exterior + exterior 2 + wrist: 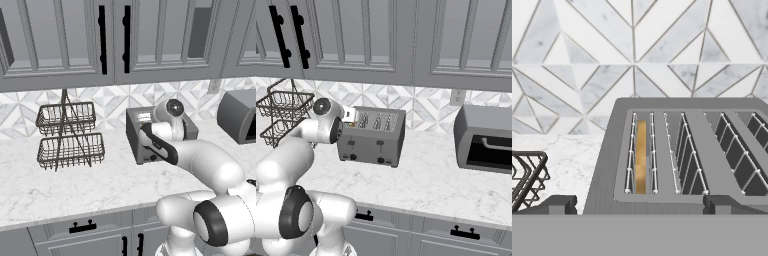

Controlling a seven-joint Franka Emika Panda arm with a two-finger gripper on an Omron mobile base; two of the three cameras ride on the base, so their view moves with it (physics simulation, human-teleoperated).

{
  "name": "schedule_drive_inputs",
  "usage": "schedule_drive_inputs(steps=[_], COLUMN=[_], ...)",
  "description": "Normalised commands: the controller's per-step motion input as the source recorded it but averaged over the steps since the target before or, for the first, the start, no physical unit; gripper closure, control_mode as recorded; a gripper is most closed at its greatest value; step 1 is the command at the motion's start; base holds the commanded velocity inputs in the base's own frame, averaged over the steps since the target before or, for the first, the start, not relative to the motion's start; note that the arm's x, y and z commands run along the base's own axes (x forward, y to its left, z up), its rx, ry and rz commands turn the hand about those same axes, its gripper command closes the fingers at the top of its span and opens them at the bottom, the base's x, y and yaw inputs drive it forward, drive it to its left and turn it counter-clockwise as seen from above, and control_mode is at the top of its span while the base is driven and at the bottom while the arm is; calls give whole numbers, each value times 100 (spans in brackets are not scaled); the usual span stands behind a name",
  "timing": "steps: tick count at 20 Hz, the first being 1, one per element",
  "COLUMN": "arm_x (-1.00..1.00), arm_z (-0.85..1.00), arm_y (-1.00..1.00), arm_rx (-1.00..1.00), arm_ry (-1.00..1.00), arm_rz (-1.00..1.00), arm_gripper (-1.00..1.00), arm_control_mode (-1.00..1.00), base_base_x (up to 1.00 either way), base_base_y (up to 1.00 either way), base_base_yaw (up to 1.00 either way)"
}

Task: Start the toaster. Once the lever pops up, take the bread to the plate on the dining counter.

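1. Left base view: the toaster [145, 137] sits mid-frame on the counter [75, 190], partly behind my arm.
2. Right base view: my claw [350, 115] hovers at the toaster's left end.
3. Hand view: the claw is fully open and empty; the bread [641, 156] sits in the leftmost slot. I could miss the lever and shove the toaster.
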Motion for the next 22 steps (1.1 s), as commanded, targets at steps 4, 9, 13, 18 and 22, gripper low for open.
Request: schedule_drive_inputs(steps=[4, 9, 13, 18, 22], arm_x=[0, 0, 0, 0, 0], arm_z=[0, 0, 0, 0, 0], arm_y=[0, 0, 0, 0, 0], arm_rx=[0, 0, 0, 0, 0], arm_ry=[0, 0, 0, 0, 0], arm_rz=[0, 0, 0, 0, 0], arm_gripper=[-100, -100, -100, -100, -100], arm_control_mode=[-100, -100, -100, -100, -100], base_base_x=[0, 0, 0, 0, 0], base_base_y=[0, 0, 0, 0, 0], base_base_yaw=[0, 0, 0, 0, 0])
